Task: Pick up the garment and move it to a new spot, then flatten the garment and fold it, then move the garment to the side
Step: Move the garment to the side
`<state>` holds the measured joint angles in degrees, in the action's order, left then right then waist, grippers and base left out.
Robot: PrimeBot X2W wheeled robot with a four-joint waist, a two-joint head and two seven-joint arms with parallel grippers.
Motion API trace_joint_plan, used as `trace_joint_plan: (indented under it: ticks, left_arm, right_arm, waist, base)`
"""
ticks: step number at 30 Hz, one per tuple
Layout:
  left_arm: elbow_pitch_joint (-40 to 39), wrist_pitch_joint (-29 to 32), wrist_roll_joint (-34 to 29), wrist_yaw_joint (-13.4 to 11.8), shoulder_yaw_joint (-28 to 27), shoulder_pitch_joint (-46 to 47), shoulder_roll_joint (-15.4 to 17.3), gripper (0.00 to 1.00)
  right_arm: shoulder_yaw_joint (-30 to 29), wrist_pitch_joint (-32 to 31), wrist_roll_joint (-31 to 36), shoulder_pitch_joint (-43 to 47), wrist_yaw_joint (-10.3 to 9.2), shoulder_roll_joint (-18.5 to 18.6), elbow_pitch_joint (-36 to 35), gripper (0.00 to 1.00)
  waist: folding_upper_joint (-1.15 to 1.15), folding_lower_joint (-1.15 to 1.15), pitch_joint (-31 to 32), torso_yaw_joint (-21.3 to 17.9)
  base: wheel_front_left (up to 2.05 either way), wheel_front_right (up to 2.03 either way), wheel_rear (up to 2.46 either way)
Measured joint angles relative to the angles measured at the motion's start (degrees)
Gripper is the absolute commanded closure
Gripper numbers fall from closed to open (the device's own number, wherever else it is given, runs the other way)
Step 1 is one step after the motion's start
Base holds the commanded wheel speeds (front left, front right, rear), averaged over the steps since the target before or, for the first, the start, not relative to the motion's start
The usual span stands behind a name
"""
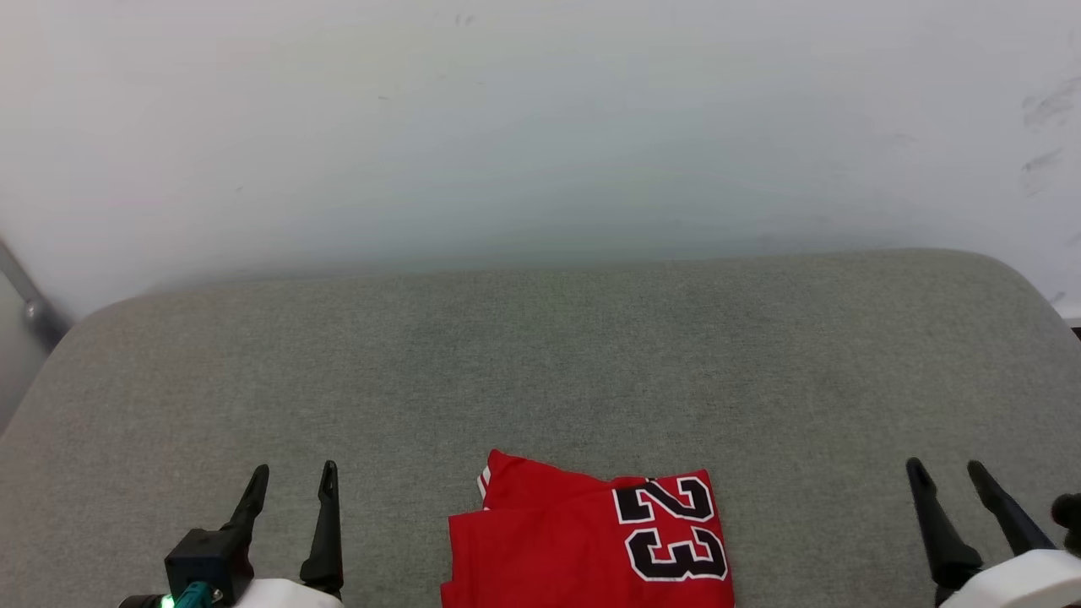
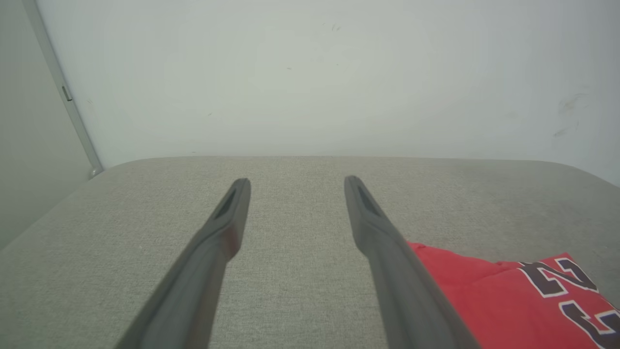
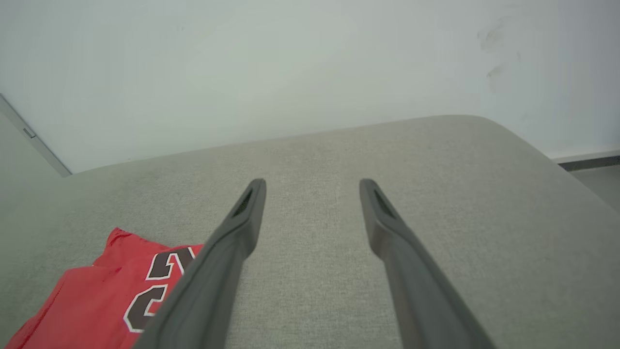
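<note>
The garment (image 1: 583, 540) is a red jersey folded into a compact rectangle, black white-outlined "23" facing up on its right half. It lies on the grey cushioned surface (image 1: 540, 363) at the near edge, centre. My left gripper (image 1: 294, 477) stands open to the garment's left, apart from it, nothing between its fingers. My right gripper (image 1: 946, 473) is open well to the right, also empty. In the left wrist view the garment (image 2: 508, 295) lies beside the open left gripper (image 2: 295, 182). The right wrist view has the garment (image 3: 101, 295) left of the open right gripper (image 3: 312, 183).
A pale wall (image 1: 540, 127) rises directly behind the grey surface. A grey metal strip (image 1: 25, 300) runs down the wall at far left. The cushion's rounded right corner (image 3: 508, 135) drops to a dark baseboard and floor.
</note>
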<state>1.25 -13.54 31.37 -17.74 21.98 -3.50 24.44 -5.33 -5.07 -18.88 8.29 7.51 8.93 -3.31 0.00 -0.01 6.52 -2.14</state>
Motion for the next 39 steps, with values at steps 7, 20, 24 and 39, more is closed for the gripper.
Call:
trace_joint_plan:
  ticks: [7, 20, 24, 39]
  left_arm:
    - [-0.19, -0.25, 0.13, -0.25, -0.10, 0.31, -0.36, 0.00]
    - [-0.13, -0.77, -0.94, 0.86, 1.21, 3.52, -1.80, 0.00]
    - [-0.22, -0.75, -1.41, 1.18, 1.99, 4.76, -2.04, 0.00]
    - [0.38, -0.15, -1.80, 2.07, 3.36, 7.13, -2.08, 0.00]
  right_arm:
    - [-9.93, -20.33, -7.83, -2.82, -0.02, 2.13, 9.06, 0.00]
    - [-17.53, -54.87, -19.61, -12.47, -0.02, -4.54, 23.25, 0.00]
    - [-16.45, -56.25, -24.02, -15.06, -0.02, -5.52, 26.88, 0.00]
    - [-2.75, -50.72, -42.77, -22.29, -0.02, -5.93, 41.44, 1.00]
  waist:
    - [0.00, 0.00, -0.98, 0.06]
    - [0.00, 0.01, -3.47, 4.46]
    - [0.00, 0.01, -4.64, 6.59]
    - [0.00, 0.01, -7.05, 10.75]
  base:
    - [0.00, 0.00, 0.00]
    - [0.00, 0.00, 0.00]
    - [0.00, 0.00, 0.00]
    - [0.00, 0.00, 0.00]
